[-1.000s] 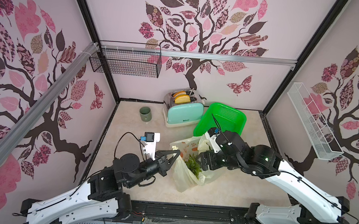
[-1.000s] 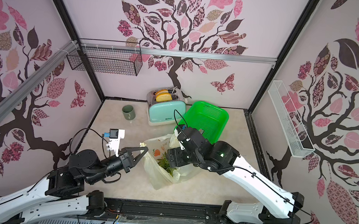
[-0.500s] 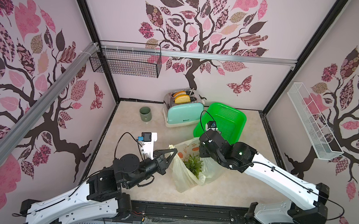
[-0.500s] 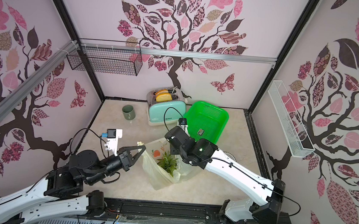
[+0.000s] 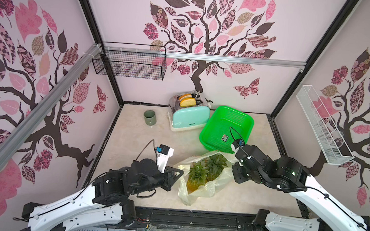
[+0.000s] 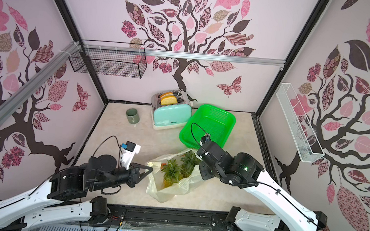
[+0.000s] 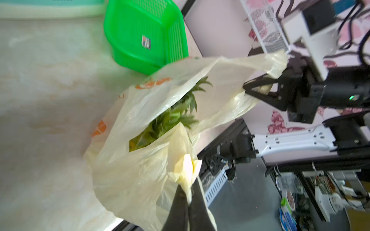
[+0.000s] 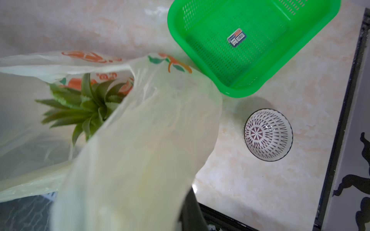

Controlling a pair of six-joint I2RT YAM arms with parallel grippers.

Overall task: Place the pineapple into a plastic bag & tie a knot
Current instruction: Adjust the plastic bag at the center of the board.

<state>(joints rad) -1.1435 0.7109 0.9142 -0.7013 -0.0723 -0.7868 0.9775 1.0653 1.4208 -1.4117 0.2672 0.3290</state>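
Observation:
The plastic bag (image 5: pixel 197 192) sits mid-table, pale yellow with orange print, its mouth spread wide. Inside stands the pineapple (image 5: pixel 196 176), its green crown up, with a second crown (image 5: pixel 216 163) beside it. My left gripper (image 5: pixel 180 170) is shut on the bag's left handle; in the left wrist view its fingertips (image 7: pixel 181 197) pinch the bunched plastic. My right gripper (image 7: pixel 245 88) is shut on the bag's right handle (image 7: pixel 260 88). In both top views its wrist hides it. The right wrist view shows the bag (image 8: pixel 140 140), the crown (image 8: pixel 86 106) and one dark finger (image 8: pixel 191 210). No knot is in view.
A green plastic basket (image 5: pixel 224 129) lies right behind the bag, touching it. A mint toaster (image 5: pixel 188 117) with bread and a grey-green mug (image 5: pixel 149 117) stand at the back. A patterned bowl (image 8: pixel 268 134) sits on the table under my right arm.
My right gripper went from open over the bag's mouth to shut on the right handle, drawing it rightward. The bag's mouth spread wider. The left gripper kept its grip.

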